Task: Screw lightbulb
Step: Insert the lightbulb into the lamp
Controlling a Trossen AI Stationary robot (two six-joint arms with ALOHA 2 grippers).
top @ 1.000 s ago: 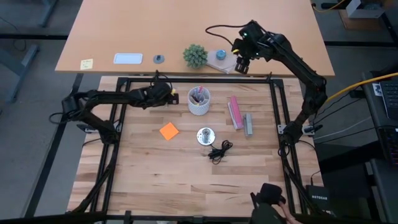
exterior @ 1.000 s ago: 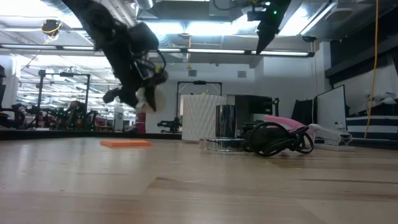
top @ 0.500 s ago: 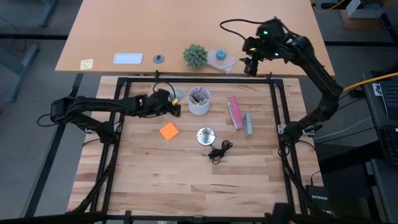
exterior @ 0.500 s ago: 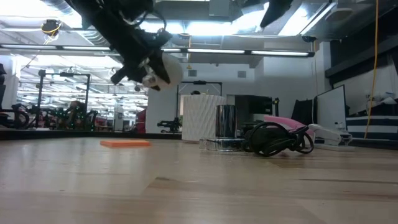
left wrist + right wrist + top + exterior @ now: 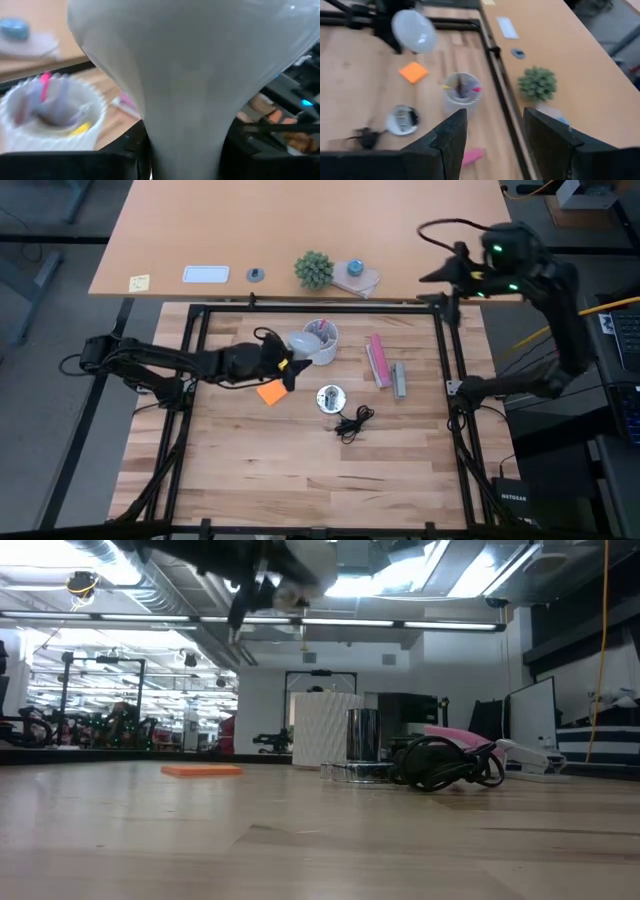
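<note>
The white lightbulb (image 5: pixel 303 342) is in my left gripper (image 5: pixel 287 360), high above the table just left of the white cup of pens (image 5: pixel 321 340). It fills the left wrist view (image 5: pixel 180 60) and shows at the top of the low view (image 5: pixel 308 554). The round silvery fitting (image 5: pixel 330 397) stands on the table near the middle, and its black cord (image 5: pixel 352 422) lies beside it. My right gripper (image 5: pixel 432 277) is open and empty, high over the far right corner, and the bulb shows in its wrist view (image 5: pixel 414 31). My left gripper pinches the bulb's narrow neck (image 5: pixel 182 142) between its two fingers. The fingers come from the table's left, about level. The rounded wide end (image 5: pixel 305 340) points away from the gripper toward the cup. The bulb is lifted clear of the table.
An orange note (image 5: pixel 270 391) lies below the left gripper. A pink object (image 5: pixel 378 360) and a grey one (image 5: pixel 399 378) lie right of the cup. A small plant (image 5: pixel 314 269) and other small things stand on the far desk beyond the black frame (image 5: pixel 320 308).
My left gripper has risen and moved toward the table's right and near edges with the bulb. It has tipped up, so the bulb's rounded end has swung from hanging down to pointing outward. My right arm has swung away toward the table's right edge.
</note>
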